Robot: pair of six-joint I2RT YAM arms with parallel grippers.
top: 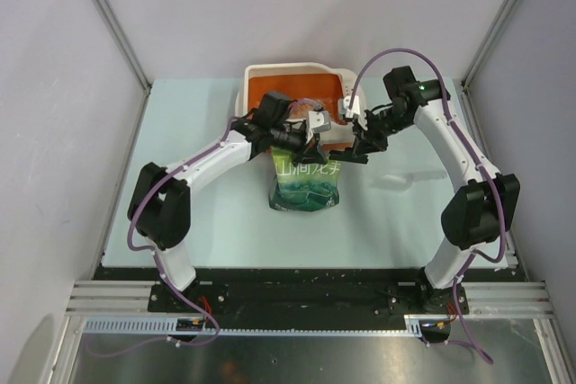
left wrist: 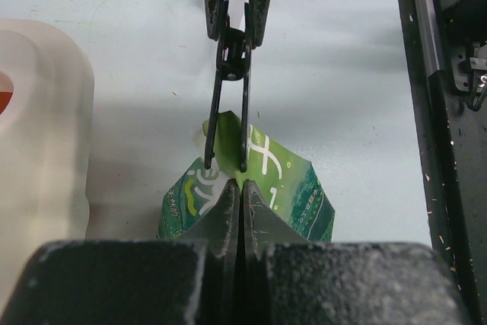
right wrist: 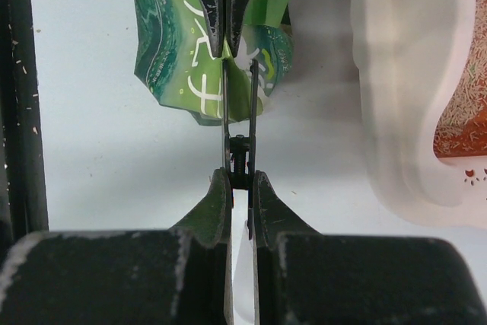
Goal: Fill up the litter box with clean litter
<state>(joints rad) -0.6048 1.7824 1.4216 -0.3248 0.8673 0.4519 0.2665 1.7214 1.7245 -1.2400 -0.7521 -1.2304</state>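
Litter box (top: pixel 245 94): rectangular tray with an orange floor and a wide cream-white rim. It stands at the far middle of the tabletop (top: pixel 180 132). In the right wrist view its pale rim runs down the right side.
Clean litter (right wrist: pixel 464 108): pale beige granules lying thinly on the orange floor inside the litter box, seen at the right edge of the right wrist view. How much of the floor they cover cannot be told.
Green pouch (top: pixel 306 188): soft bag printed with white characters. It is held up by the left end effector just on the near side of the litter box, with its crumpled upper end toward the box and beneath both end effectors.
Black clip (right wrist: pixel 239 161): small clip with two long, thin wire arms whose tips reach the upper edge of the green pouch.
Left end effector (left wrist: pixel 235 188): clenched on the upper edge of the green pouch, the two fingers pressed together.
Right end effector (right wrist: pixel 240 180): clenched on the body of the black clip. It faces the left end effector across the top of the pouch.
Arms: both reach inward from the near edge of the tabletop and meet over the pouch's upper end, just in front of the litter box.
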